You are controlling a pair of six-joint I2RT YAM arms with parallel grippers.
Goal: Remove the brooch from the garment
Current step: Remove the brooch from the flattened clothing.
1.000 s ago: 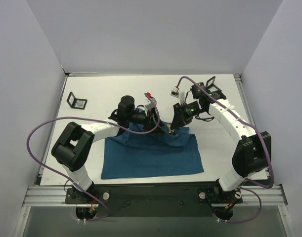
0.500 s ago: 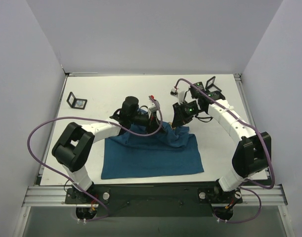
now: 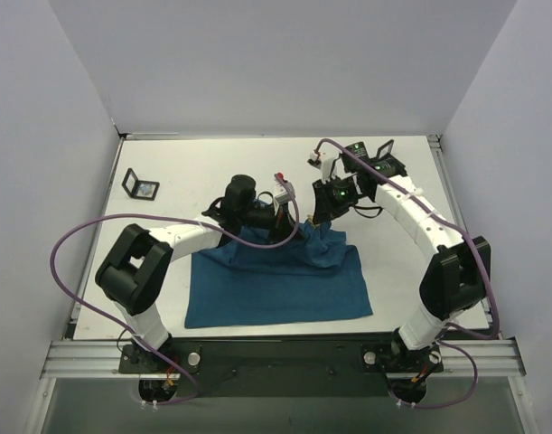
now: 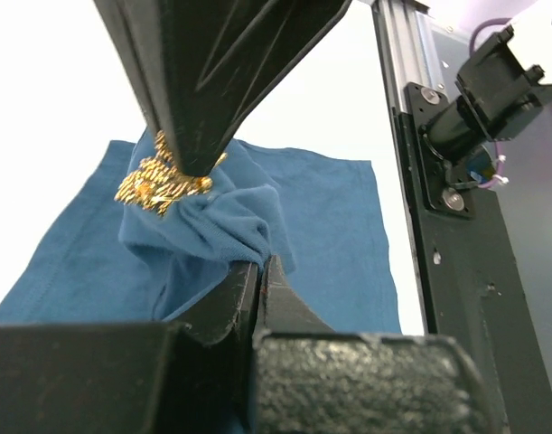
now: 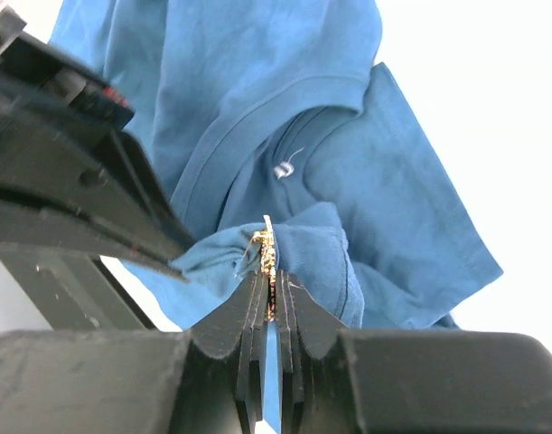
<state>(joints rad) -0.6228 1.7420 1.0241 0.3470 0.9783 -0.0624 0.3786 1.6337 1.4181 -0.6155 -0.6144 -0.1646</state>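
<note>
The dark teal garment (image 3: 276,280) lies flat on the white table, with its far edge drawn up into a peak (image 4: 212,226). On that peak sits the gold brooch (image 4: 163,181), still pinned in the cloth. My right gripper (image 5: 271,276) is shut on the brooch (image 5: 269,251), which shows edge-on between its fingers. My left gripper (image 4: 261,262) is shut on a fold of the garment just below the brooch. From above, the left gripper (image 3: 291,221) and the right gripper (image 3: 315,220) meet tip to tip over the garment's far edge.
A black square frame (image 3: 140,186) stands at the far left of the table and another (image 3: 385,154) at the far right, behind the right arm. The metal rail (image 4: 411,136) runs along the near table edge. A small pale logo (image 5: 285,169) marks the garment's chest.
My left gripper has closed on the fold of cloth. The right arm has drawn back toward the far side, and the bunched cloth has moved with the brooch.
</note>
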